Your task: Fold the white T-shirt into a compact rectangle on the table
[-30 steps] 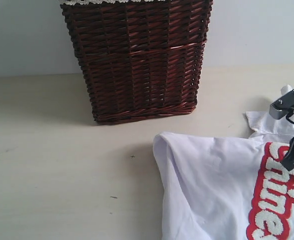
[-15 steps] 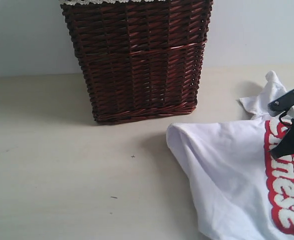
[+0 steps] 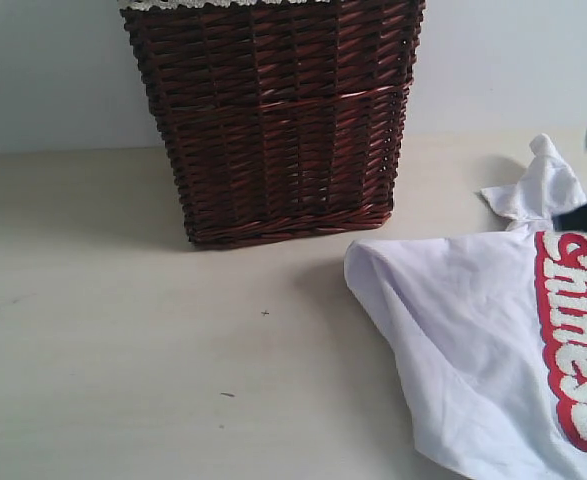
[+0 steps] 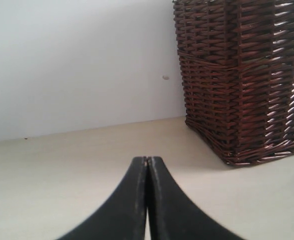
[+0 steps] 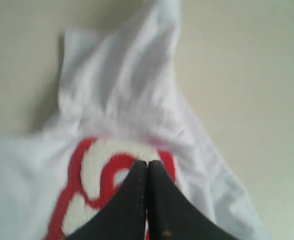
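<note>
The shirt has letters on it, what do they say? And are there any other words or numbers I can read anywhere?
"Chinese": fuzzy white letters on the red band across the white T-shirt, running sideways in the exterior view.
Right wrist view: only a blurred piece of one letter, not readable.
Basket: no writing shows.
</note>
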`<state>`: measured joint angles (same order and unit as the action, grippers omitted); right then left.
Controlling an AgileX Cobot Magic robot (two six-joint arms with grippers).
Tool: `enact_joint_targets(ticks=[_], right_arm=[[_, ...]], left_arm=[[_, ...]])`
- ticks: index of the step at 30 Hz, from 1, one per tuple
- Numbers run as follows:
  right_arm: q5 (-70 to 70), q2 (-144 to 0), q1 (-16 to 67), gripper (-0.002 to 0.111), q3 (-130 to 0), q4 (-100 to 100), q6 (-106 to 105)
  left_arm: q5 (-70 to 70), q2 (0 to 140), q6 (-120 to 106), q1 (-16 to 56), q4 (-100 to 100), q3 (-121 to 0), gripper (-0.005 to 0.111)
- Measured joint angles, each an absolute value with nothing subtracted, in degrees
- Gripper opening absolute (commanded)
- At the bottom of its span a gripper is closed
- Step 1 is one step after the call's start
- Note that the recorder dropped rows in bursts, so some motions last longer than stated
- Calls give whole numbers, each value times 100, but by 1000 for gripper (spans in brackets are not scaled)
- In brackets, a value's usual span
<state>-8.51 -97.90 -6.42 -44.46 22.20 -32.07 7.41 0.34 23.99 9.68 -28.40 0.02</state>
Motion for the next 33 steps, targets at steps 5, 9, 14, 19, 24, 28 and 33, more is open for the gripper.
enact_joint_targets(ticks=[5,9,14,19,24,28,33], right_arm=[[-843,-8101,-642,0,-4446,2259,-501],[-922,-6512,-642,0,-4188,2102,227],[-1126,-4109,-642,0,-2946,1013,255],[-1328,-2042,-642,0,-1286,617,203],[-1089,-721,-642,0,-95,346,-136],[-387,-155,-642,0,-29,334,-176],[108,-36,-642,0,-29,334,-141]], left_arm=[[741,34,2399,968,-2840,2,0],[741,34,2399,968,-2840,2,0],[741,34,2399,968,-2840,2,0],[741,34,2399,968,-2840,2,0],[741,34,2399,968,-2840,2,0],[741,34,2399,968,-2840,2,0],[741,34,2399,968,-2840,2,0]])
